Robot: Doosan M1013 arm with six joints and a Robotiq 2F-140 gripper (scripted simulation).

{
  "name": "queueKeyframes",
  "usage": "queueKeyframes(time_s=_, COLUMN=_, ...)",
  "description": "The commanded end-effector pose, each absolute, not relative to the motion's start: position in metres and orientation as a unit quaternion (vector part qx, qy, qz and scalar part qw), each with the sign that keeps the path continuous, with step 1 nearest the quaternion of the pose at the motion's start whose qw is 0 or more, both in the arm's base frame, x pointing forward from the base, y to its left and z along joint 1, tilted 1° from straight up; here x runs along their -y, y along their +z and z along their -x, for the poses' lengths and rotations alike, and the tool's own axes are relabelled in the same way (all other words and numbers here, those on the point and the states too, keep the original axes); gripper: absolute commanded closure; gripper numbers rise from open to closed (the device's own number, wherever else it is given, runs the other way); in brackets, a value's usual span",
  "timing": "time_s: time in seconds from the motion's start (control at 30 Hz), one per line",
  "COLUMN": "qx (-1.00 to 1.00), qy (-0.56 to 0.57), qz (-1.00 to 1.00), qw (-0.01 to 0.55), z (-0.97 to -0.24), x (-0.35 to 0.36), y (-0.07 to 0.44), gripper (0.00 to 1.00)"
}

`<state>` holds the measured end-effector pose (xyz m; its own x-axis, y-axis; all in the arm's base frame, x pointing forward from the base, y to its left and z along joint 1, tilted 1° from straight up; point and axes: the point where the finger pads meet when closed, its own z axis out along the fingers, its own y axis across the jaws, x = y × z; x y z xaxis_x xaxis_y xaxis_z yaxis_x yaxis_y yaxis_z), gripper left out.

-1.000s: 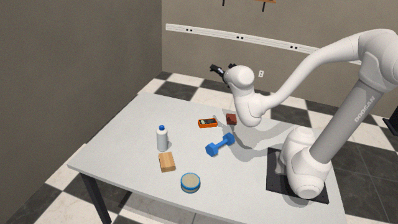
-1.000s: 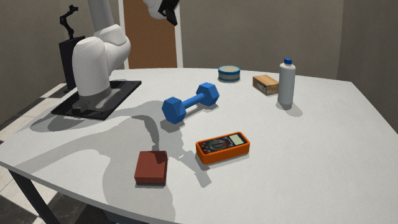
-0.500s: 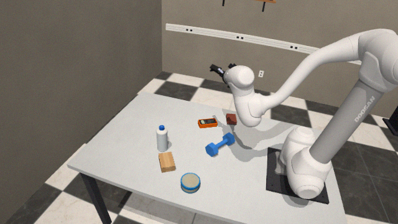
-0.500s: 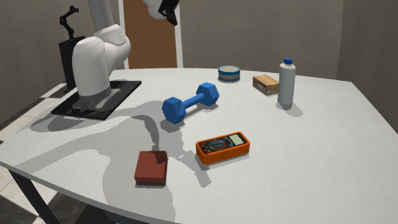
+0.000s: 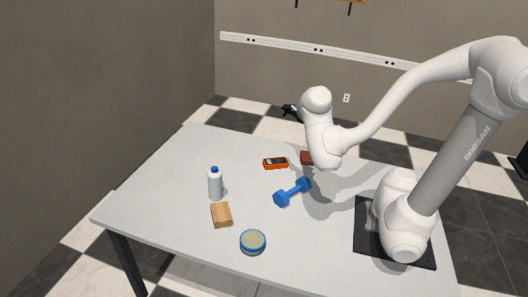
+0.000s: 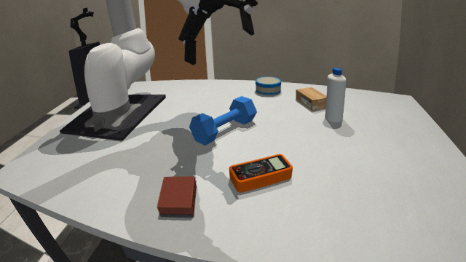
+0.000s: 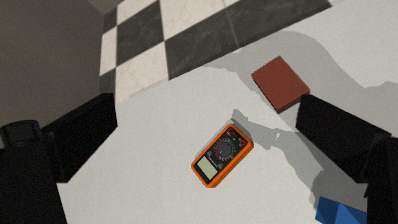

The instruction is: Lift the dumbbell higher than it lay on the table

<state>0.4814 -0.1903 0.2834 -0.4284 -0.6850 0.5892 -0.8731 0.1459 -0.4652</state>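
Note:
The blue dumbbell (image 5: pixel 292 191) lies flat near the middle of the white table, and it also shows in the exterior view (image 6: pixel 223 119). Only one blue corner of it shows at the bottom right of the wrist view (image 7: pixel 340 212). My gripper (image 6: pixel 218 36) is open and empty, high above the table and well clear of the dumbbell. In the wrist view its black fingers stand wide apart, with the orange multimeter below between them. In the top view the arm's wrist hides most of the gripper.
An orange multimeter (image 6: pixel 261 172) and a red block (image 6: pixel 177 195) lie beyond the dumbbell, near the table's far edge. A white bottle (image 6: pixel 335 96), a wooden block (image 6: pixel 310 98) and a round tin (image 6: pixel 268 85) stand to one side. The arm's base (image 6: pixel 113 84) is on a black plate.

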Motion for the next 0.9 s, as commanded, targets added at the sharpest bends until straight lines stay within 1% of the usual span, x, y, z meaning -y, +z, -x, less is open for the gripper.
queueKeyframes(time_s=0.0, qx=0.774, qy=0.332, qz=-0.526, qw=0.116, z=-0.466, x=0.175, y=0.248, gripper=0.00)
queueKeyframes(time_s=0.03, qx=0.781, qy=0.315, qz=-0.527, qw=0.114, z=-0.462, x=0.170, y=0.238, gripper=0.00)
queueKeyframes(time_s=0.1, qx=0.781, qy=0.315, qz=-0.527, qw=0.114, z=-0.462, x=0.170, y=0.238, gripper=0.00)
queueKeyframes(time_s=0.13, qx=0.798, qy=0.272, qz=-0.527, qw=0.107, z=-0.453, x=0.153, y=0.216, gripper=0.00)
queueKeyframes(time_s=0.3, qx=0.824, qy=0.196, qz=-0.524, qw=0.088, z=-0.440, x=0.120, y=0.181, gripper=0.00)
queueKeyframes(time_s=0.5, qx=0.855, qy=0.089, qz=-0.510, qw=0.045, z=-0.431, x=0.065, y=0.145, gripper=0.00)
queueKeyframes(time_s=0.6, qx=0.866, qy=0.040, qz=-0.498, qw=0.019, z=-0.432, x=0.036, y=0.133, gripper=0.00)
queueKeyframes(time_s=0.67, qx=0.866, qy=0.040, qz=-0.498, qw=0.019, z=-0.432, x=0.036, y=0.133, gripper=0.00)
queueKeyframes(time_s=0.77, qx=0.872, qy=0.010, qz=-0.490, qw=0.000, z=-0.435, x=0.018, y=0.128, gripper=0.00)
queueKeyframes(time_s=0.87, qx=0.872, qy=0.008, qz=-0.489, qw=-0.001, z=-0.435, x=0.016, y=0.128, gripper=0.00)
